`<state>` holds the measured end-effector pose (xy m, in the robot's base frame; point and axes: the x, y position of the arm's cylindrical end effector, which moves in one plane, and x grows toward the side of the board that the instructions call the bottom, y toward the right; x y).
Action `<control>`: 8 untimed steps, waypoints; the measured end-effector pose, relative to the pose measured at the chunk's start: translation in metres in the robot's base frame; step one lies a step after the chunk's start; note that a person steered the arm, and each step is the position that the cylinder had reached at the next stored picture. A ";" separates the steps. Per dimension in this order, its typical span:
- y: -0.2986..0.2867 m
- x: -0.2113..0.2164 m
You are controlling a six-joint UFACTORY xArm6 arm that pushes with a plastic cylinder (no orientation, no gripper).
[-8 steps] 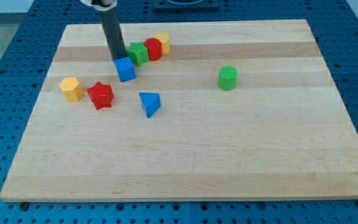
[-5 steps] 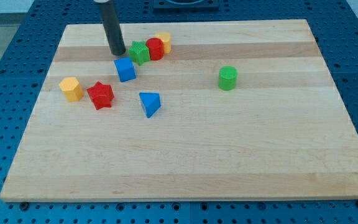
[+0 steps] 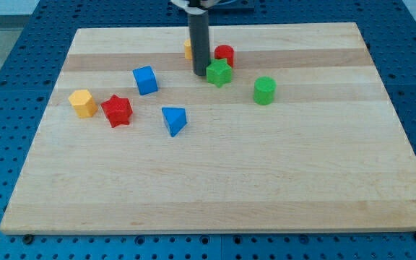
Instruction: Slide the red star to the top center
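Note:
The red star [image 3: 117,110] lies at the board's left, next to a yellow hexagon block [image 3: 83,103] on its left. My tip [image 3: 201,74] stands near the top centre, touching the left side of a green star [image 3: 219,73]. A red cylinder [image 3: 224,55] sits just above and to the right of the tip. A yellow block [image 3: 188,49] is mostly hidden behind the rod. The tip is far to the right of the red star.
A blue cube [image 3: 145,79] lies up and right of the red star. A blue triangle [image 3: 173,120] lies to the star's right. A green cylinder [image 3: 264,90] stands right of centre. The wooden board [image 3: 215,195] rests on a blue perforated table.
My tip has swept right from beside the blue cube to the top centre. It pushed the green star and red cylinder to the right. The red star has not moved.

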<state>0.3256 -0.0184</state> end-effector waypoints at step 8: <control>0.048 0.010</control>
